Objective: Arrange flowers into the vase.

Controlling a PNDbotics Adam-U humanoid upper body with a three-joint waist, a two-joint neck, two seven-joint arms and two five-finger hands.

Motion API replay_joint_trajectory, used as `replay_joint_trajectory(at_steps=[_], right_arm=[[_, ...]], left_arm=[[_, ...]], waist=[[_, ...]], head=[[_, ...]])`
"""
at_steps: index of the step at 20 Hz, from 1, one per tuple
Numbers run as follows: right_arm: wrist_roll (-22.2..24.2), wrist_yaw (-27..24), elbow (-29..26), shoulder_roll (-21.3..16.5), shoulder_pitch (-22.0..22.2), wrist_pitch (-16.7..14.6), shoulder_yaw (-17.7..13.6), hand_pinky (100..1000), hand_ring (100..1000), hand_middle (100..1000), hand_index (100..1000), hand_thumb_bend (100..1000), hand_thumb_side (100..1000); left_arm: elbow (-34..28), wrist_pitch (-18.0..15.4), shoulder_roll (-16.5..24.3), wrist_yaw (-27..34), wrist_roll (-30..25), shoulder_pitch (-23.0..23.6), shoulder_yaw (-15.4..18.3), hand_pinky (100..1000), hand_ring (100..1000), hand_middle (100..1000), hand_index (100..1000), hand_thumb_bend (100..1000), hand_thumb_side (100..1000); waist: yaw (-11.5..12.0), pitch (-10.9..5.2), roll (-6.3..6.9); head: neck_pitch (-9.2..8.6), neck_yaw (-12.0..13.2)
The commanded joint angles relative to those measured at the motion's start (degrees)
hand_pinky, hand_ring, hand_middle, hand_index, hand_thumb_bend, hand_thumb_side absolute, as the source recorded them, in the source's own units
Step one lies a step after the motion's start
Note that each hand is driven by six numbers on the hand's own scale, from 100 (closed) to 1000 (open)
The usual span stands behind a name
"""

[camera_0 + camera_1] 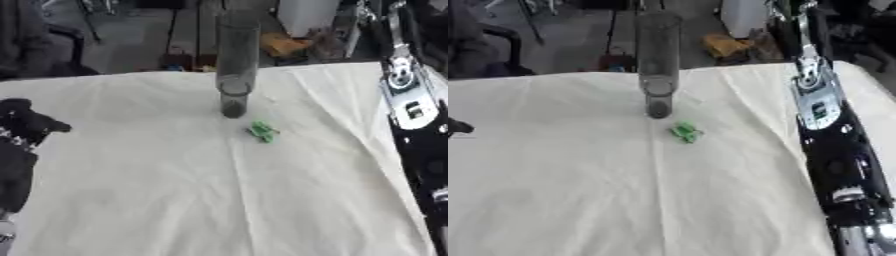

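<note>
Beside the upright vase (pixel 236 65) lies a green piece (pixel 262 132), unlabeled.

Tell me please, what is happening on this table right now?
A tall clear vase stands upright on the white tablecloth, with no flowers visible in it. A small green piece lies on the cloth just in front of it, apart from it. The left hand shows at the left edge, touching neither. The right arm stretches along the right side, its hand unseen.

black left hand (pixel 22 127); right arm (pixel 829 135) black with silver joint housings and a white panel.
</note>
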Motion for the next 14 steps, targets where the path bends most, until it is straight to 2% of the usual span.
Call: replay_joint_trajectory(at_steps=[1,6,10,14], right_arm=[[-0.5,-1.2,0.6,0.4,-4.2,1.5,-1.5,100,100,100,100,100,1000],[-1.6,-2.0,1.3,4.0,-8.9,3.5,-4.3,100,100,100,100,100,1000],[-3.1,-3.4,-0.8,6.9,-12.1,6.1,-7.2,100,100,100,100,100,1000],[-3.6,-3.5,-2.4,8.9,-14.5,8.0,-8.8,100,100,100,100,100,1000]], left_arm=[[-1.0,0.2,0.8,0.4,-0.2,-0.6,-0.2,616,542,453,693,747,715],[-1.0,0.1,0.8,0.8,-0.6,-0.9,-0.6,616,541,452,693,747,715],[-1.0,0.1,0.9,1.4,-1.2,-1.4,-1.2,616,541,452,693,746,716],[-1.0,0.3,0.9,1.8,-1.8,-2.0,-1.6,616,540,451,693,744,716]], waist=[[0.3,-0.74,0.14],[1.2,-0.69,0.61],[2.5,-0.48,0.92],[3.8,-0.2,1.01]], head=[[-0.68,-0.5],[-1.17,-1.1],[-1.73,-2.3],[-2.57,-3.7]])
